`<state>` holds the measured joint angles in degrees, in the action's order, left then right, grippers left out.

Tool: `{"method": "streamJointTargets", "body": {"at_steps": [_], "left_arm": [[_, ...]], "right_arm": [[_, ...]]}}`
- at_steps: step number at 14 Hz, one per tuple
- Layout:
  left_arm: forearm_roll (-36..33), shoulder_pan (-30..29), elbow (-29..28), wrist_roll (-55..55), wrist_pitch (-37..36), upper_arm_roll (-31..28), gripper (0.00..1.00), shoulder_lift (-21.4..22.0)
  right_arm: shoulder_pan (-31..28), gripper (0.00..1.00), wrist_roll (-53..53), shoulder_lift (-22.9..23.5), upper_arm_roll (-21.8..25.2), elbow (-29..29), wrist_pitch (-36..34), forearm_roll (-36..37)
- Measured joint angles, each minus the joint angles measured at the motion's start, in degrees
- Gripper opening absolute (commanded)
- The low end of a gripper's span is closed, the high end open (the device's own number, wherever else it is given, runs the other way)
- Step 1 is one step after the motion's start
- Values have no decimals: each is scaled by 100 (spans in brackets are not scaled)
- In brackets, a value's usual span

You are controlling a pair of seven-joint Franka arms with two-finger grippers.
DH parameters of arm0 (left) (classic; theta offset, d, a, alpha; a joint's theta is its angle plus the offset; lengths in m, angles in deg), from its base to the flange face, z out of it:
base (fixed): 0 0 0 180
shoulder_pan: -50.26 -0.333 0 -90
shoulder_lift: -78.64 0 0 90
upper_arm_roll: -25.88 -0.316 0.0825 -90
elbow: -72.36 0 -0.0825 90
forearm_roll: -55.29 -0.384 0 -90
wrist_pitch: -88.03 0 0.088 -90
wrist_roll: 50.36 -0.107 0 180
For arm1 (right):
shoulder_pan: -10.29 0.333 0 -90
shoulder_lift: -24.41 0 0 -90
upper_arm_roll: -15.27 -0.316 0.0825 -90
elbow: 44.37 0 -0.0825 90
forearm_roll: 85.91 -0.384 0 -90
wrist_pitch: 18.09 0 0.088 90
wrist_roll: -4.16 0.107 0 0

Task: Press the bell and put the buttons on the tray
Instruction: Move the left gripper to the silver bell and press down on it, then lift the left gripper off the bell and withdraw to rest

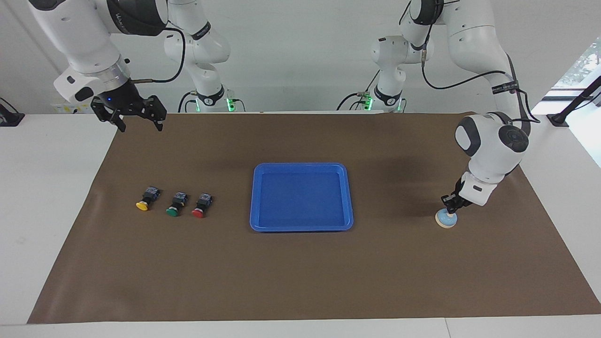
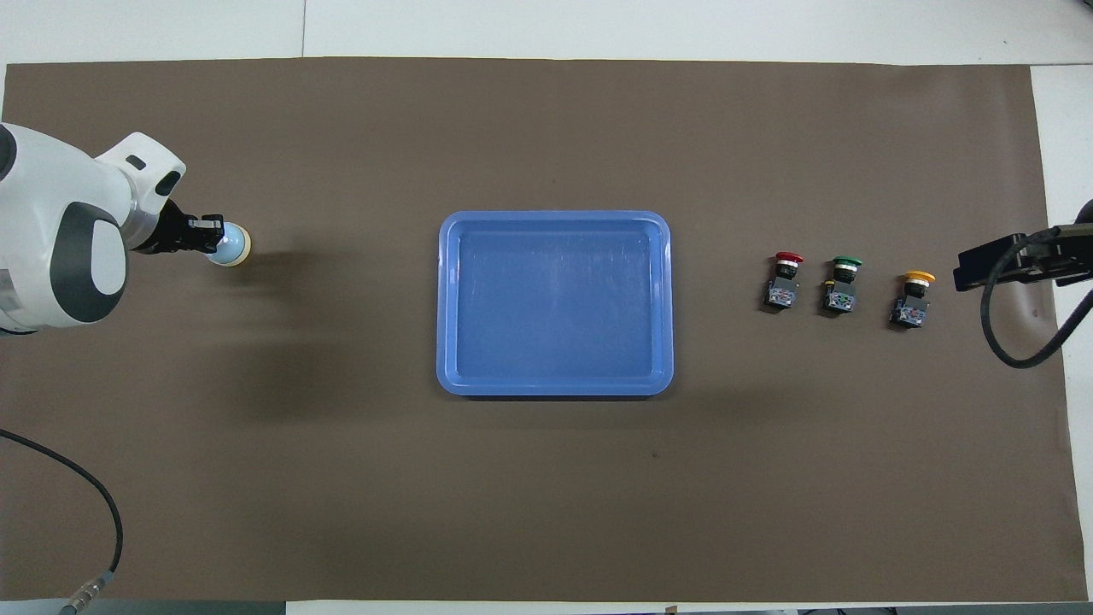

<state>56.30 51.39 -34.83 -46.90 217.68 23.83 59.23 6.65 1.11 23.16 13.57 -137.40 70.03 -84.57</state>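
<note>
The light-blue bell (image 1: 445,219) stands on the brown mat at the left arm's end. My left gripper (image 1: 449,205) is shut, with its tips down on the bell's top, and hides the knob. In the overhead view my left gripper (image 2: 209,237) covers part of the bell (image 2: 232,248). The yellow (image 1: 146,198), green (image 1: 176,204) and red (image 1: 202,206) buttons lie in a row at the right arm's end, red closest to the tray. They show too in the overhead view: red, green (image 2: 843,285), yellow. The blue tray (image 1: 300,166) lies empty mid-table (image 2: 555,217). My right gripper (image 1: 140,123) waits open, high over the mat's edge (image 2: 982,265).
The brown mat (image 1: 300,272) covers most of the white table. A black cable (image 2: 1020,342) hangs from the right arm over the mat's edge beside the yellow button. Another cable (image 2: 94,512) lies at the left arm's end, close to the robots.
</note>
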Motion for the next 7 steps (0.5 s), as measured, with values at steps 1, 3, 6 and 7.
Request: {"method": "streamJointTargets", "body": {"at_steps": [1,3,6,7], "left_arm": [[0,-2,8,1,-4,-4,0,-1],[0,-9,153,1,-134,-24,0,-7],[0,-22,827,1,-882,-56,43,69],[0,-28,980,1,-1066,-59,68,165]], "right_arm": [[0,100,0,0,0,0,0,0],[0,100,0,0,0,0,0,0],[0,100,0,0,0,0,0,0],[0,100,0,0,0,0,0,0]]}}
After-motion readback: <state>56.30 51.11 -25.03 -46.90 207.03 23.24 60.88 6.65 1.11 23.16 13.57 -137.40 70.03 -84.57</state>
